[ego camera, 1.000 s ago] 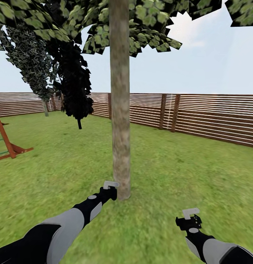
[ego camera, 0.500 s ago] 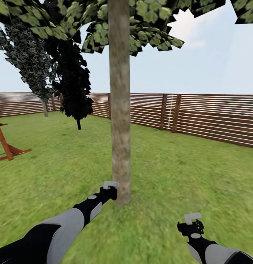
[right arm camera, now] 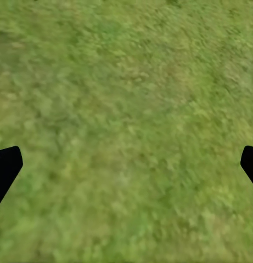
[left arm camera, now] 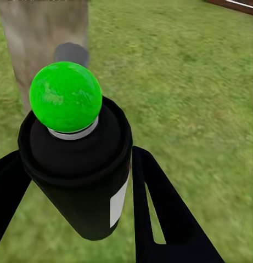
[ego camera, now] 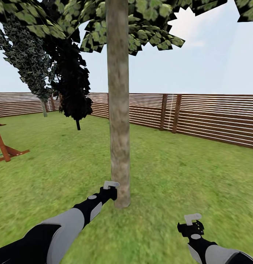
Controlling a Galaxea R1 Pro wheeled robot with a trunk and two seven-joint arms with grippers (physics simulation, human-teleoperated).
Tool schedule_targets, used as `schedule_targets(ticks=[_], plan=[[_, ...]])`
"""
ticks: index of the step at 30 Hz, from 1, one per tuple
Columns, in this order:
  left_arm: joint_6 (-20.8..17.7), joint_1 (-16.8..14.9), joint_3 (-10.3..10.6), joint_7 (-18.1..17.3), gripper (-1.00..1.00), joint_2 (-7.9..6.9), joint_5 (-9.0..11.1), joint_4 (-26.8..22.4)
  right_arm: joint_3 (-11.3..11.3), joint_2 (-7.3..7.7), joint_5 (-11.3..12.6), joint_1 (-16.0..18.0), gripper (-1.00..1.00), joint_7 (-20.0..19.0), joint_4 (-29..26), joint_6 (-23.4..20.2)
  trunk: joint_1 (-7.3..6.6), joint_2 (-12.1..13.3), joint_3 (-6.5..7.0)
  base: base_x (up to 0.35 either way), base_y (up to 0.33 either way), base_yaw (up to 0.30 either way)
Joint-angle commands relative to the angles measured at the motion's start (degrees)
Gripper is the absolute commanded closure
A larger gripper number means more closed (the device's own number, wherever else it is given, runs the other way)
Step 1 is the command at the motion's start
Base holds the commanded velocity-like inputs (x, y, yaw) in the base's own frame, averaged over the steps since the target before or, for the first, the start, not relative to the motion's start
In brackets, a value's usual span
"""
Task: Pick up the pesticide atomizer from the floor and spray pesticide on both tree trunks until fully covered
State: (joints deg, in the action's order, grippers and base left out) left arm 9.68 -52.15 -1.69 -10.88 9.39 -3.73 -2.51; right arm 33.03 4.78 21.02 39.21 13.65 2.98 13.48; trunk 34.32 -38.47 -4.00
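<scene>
Green lawn (ego camera: 185,176) runs out to a brown slatted fence (ego camera: 214,117) under a pale sky. Seen from the left wrist, the black fingers (left arm camera: 170,219) of the left gripper (left arm camera: 77,181) press against both sides of the pesticide atomizer (left arm camera: 82,164), a black canister with a white label patch and a bright green ball (left arm camera: 66,96) on top. Just past that ball stands the tree trunk (left arm camera: 46,49), mottled grey-brown, with a dark round patch (left arm camera: 71,53) on the bark. From the head camera the left gripper (ego camera: 111,190) sits right beside the base of the trunk (ego camera: 118,110), which rises straight into a blocky green canopy (ego camera: 141,22).

On the right wrist camera, the two black fingertips (right arm camera: 5,170) stand far apart at the picture's edges with bare grass (right arm camera: 126,131) between them. From the head, the right gripper (ego camera: 191,223) hangs low over the lawn, well apart from the trunk.

Dark narrow conifers (ego camera: 69,73) stand further back, and red-brown wooden play-frame legs (ego camera: 3,146) show at the left edge.
</scene>
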Motion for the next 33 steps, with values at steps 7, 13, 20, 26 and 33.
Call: schedule_targets(ticks=[7,13,20,26,33], plan=[[0.25,-0.08,-0.16,-0.08,1.0,0.0,-0.49,0.05,0.54,-0.12,0.51,0.08,-1.0,-0.03,0.18,0.32,0.03,-0.09,-0.1,0.106,0.0,0.0],[0.25,-0.07,-0.16,-0.1,1.0,0.01,-0.49,0.05,0.54,-0.13,0.51,0.06,-1.0,-0.03,0.18,0.3,0.03,-0.09,-0.1,0.093,0.0,0.0],[0.25,-0.08,-0.16,-0.08,1.0,-0.02,-0.47,0.05,0.54,-0.21,0.51,0.0,-1.0,-0.03,0.18,0.32,0.03,-0.09,-0.1,0.061,0.005,0.0],[0.26,-0.08,-0.2,0.06,1.0,-0.04,-0.47,0.05,0.54,-0.21,0.51,-0.01,-1.0,-0.03,0.18,0.32,0.03,-0.09,-0.1,0.121,0.027,0.0],[-9.13,-0.07,0.29,0.28,1.0,-0.07,-0.34,-1.56,0.54,-0.13,0.51,-0.01,-1.0,0.08,0.18,0.19,0.03,-0.09,-0.1,0.009,0.002,0.0]])
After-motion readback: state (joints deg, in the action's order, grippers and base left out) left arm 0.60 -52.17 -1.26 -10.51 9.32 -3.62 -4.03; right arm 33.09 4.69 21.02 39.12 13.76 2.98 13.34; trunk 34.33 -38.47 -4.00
